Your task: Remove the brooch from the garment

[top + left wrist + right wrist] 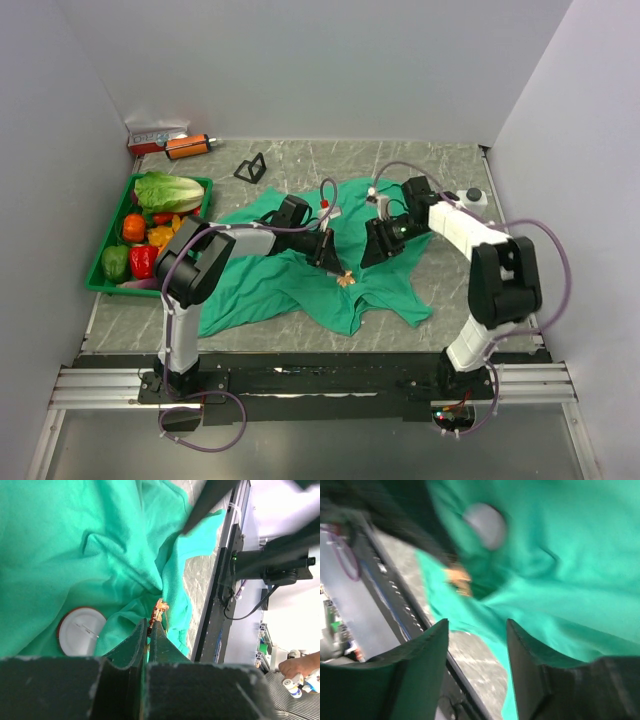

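Teal garment (260,290) lies crumpled on tabletop (440,160); brooch (160,609) on its near fold, left jaws pressed together nipping it, right jaws spread, empty. Risk: cloth drags along, pin tears fabric

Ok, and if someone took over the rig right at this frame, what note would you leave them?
Left gripper: shut, tips pinching the brooch by its edge, as far as its wrist view shows.
Right gripper: open, empty, over the garment, near the brooch.
Garment: spread out and wrinkled, brooch on its near part.
Done: brooch reached and gripped.
To do: pull it free of the cloth; whether the pin is out cannot be seen.
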Robot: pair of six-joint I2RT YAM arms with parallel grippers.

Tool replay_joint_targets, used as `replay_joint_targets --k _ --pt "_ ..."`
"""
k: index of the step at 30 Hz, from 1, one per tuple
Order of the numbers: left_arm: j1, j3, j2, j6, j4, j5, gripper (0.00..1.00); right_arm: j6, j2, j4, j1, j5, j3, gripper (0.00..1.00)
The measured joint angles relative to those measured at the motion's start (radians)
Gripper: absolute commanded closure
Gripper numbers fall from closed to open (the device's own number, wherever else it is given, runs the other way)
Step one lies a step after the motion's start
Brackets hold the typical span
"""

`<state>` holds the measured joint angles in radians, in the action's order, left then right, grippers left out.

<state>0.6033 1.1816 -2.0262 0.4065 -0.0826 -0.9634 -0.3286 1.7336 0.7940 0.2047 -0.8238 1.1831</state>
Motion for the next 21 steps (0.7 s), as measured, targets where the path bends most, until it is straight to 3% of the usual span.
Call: replay_joint_targets --k 5,21 --pt "0.0 0.0 0.0 0.005 -0.011 -0.008 0.99 -0.049 -0.103 -0.047 0.013 -0.086 -0.013 0.38" --pt "-0.005 0.0 0.0 0.02 -0.027 -0.077 0.99 -0.094 0.003 -0.079 0.091 -0.081 -0.011 0.35"
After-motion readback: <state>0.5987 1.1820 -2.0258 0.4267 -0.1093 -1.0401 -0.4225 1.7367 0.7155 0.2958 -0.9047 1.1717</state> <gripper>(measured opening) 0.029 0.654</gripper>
